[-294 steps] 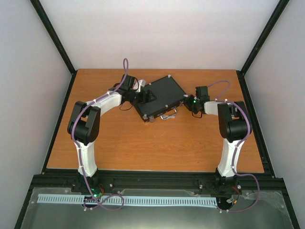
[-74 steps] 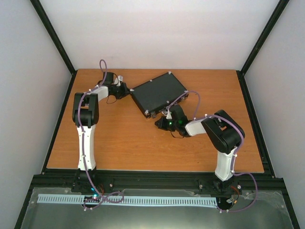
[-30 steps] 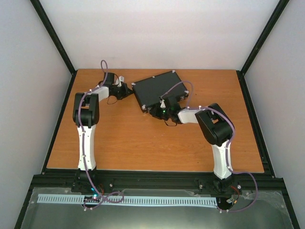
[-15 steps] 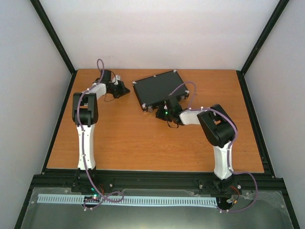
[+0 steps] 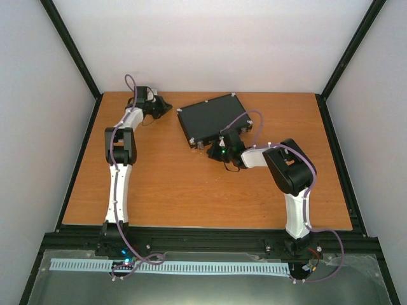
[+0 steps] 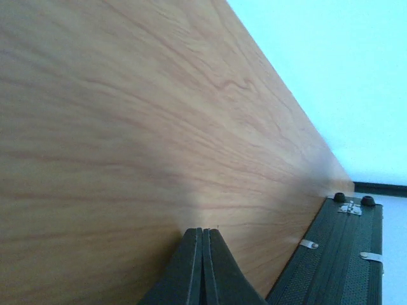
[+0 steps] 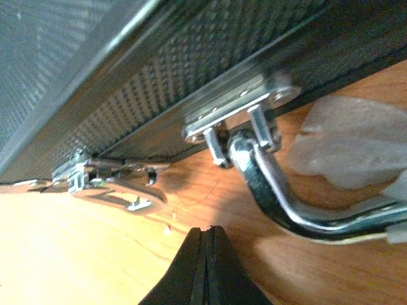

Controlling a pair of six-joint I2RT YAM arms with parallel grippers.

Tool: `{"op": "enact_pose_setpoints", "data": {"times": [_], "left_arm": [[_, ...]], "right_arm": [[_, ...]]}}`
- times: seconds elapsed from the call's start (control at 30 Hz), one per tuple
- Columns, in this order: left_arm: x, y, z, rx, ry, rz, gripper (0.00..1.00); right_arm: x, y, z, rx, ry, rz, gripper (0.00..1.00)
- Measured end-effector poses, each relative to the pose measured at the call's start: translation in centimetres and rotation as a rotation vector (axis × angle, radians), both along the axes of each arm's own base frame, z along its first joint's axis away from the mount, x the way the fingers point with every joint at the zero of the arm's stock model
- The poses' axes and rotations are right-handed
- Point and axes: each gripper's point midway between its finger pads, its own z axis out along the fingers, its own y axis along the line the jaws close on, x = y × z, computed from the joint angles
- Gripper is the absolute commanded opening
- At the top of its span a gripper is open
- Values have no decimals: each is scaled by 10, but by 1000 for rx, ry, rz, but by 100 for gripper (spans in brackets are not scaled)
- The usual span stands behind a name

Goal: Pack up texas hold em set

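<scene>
Shut black case (image 5: pixel 213 119) on counter (image 5: pixel 191 190). Left fingers (image 6: pixel 191 270) and right fingers (image 7: pixel 191 279) are closed, empty; the silver latch (image 7: pixel 114 181) is best pressed squarely.

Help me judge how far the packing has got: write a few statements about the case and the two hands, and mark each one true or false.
1. The black case lies closed and flat on the table. True.
2. The left hand grips a corner of the case. False: it is shut on nothing, above bare wood and apart from the case.
3. The right hand is at the case's near edge, the side with the silver handle. True.
4. The right hand's jaws are spread wide around the handle. False: they are shut, and the handle lies ungrasped beside them.
</scene>
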Motion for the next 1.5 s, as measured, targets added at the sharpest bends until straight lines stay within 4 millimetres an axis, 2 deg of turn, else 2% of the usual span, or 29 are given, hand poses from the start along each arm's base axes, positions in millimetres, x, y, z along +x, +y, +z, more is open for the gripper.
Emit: {"op": "enact_pose_setpoints", "data": {"times": [0.13,0.37,0.57,0.8,0.87,1.2,1.5], "left_arm": [[4,-26,-1,-48,-7,-27,1],[-3,-70,1,-113,-8,-91,1],[-8,-72,3,-121,-39,-110,1],[-28,-78,1,-106,-29,-148,1],[-32,-79,0,-101,-30,-160,1],[-40,-83,-1,-92,-27,-192,1],[-45,-82,-3,-78,-26,-203,1]], "right_arm": [[-5,4,0,24,-11,27,3],[-13,14,0,40,-16,74,3],[-9,15,0,32,-18,55,3],[-24,-17,-1,-13,-6,-72,3],[-25,-20,-1,1,-9,-76,3],[-18,-11,1,112,-33,-4,3],[-21,-6,0,159,-17,35,3]]}}
